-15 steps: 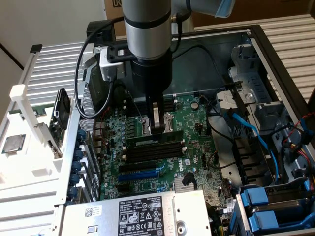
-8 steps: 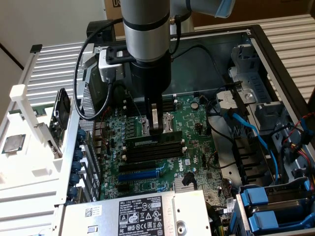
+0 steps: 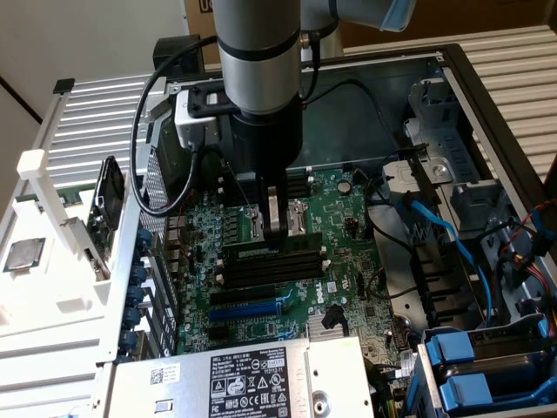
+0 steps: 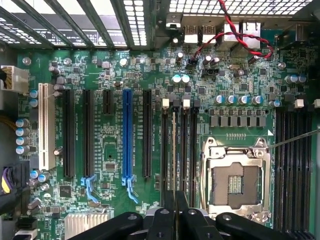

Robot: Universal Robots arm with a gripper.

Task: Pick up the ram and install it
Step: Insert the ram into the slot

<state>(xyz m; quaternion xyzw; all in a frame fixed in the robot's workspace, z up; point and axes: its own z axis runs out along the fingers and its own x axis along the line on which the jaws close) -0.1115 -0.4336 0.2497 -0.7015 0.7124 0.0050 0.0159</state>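
You're pinching the ram (image 3: 251,247) (image 4: 174,150) by its top edge, the gripper (image 3: 278,230) (image 4: 175,214) pressed in tight on the thin stick about mid-length. It's standing on edge among the slots (image 3: 270,272) mid-board (image 4: 110,60), beside the socket (image 4: 235,180), directly under your fingertips. Its long axis is running along the slots, crosswise in the exterior view. I can't tell whether it's seated.

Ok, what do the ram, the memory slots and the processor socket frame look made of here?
Ram: dark-green circuit board, matte, carrying black chips; probably fibreglass laminate. Memory slots: black, dull, moulded look with white end clips, so likely plastic. Socket frame: bare silvery metal with bright glints, perhaps steel.
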